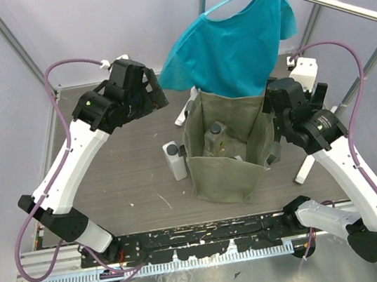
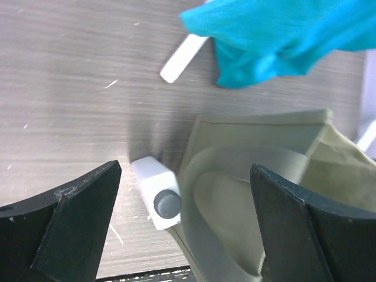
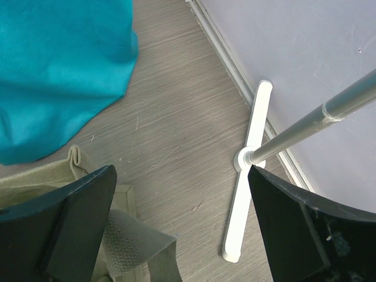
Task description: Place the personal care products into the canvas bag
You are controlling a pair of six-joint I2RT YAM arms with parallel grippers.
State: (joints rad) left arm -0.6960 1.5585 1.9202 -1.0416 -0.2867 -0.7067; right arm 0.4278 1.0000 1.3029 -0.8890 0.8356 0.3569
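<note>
My left pincer (image 2: 185, 170) is spread wide and holds nothing. It hangs above the white rectangular bottle (image 2: 157, 191), which stands on the counter (image 1: 125, 165) just beside the left wall of the canvas bag (image 1: 228, 170); whether the two touch I cannot tell. My right pincer (image 3: 181, 170) is likewise wide and empty, beside the bag's right rim near a handle (image 3: 132, 249). A clear yellowish bottle (image 1: 216, 137) is already in the bag. Hazard one: with the white bottle so near the fabric, my inner finger may descend onto the bag wall, pinch canvas along with the bottle, or drag the bag. Hazard two: an off-centre closure may topple the upright bottle. Hazard three: the teal shirt (image 1: 230, 42) hangs over the rear of the bag, and a high carry may snag it. Hazard four: the soft rim may fold inward and block the release.
</note>
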